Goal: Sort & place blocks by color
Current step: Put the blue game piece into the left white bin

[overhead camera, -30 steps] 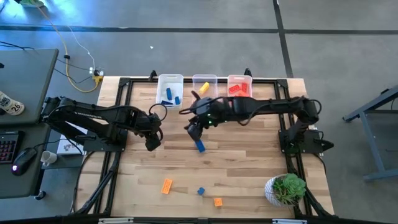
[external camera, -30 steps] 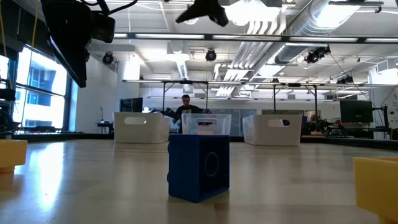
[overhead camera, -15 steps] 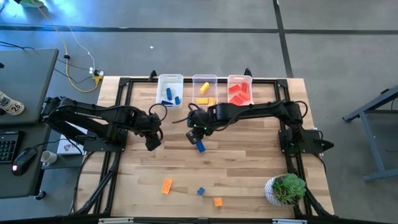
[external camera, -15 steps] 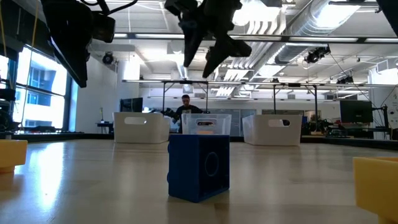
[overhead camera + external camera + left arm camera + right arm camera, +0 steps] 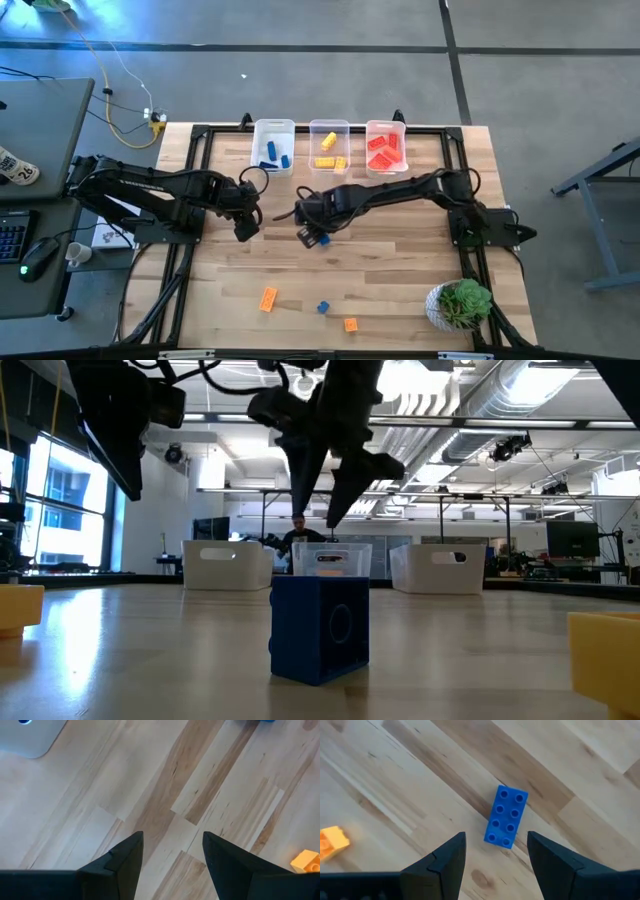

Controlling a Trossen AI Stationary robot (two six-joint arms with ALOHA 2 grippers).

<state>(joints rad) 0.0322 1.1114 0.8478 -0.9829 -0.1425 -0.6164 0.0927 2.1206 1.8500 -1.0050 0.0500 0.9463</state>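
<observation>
So the right gripper (image 5: 312,236) has dropped down over the long blue brick (image 5: 505,816) mid-table within the last second; a moment ago it was already above it, just higher up. Fingers about half open, nothing in them, and the brick lies flat on the wood just past the fingertips, not touching them. Looks like the reach is basically lined up for a grab, then it goes to the blue bin (image 5: 273,131). Left gripper (image 5: 244,232) hangs open and empty over bare table to the left. Three more blocks are near the front edge: orange block (image 5: 267,298), small blue block (image 5: 323,307), another orange one (image 5: 350,324).
</observation>
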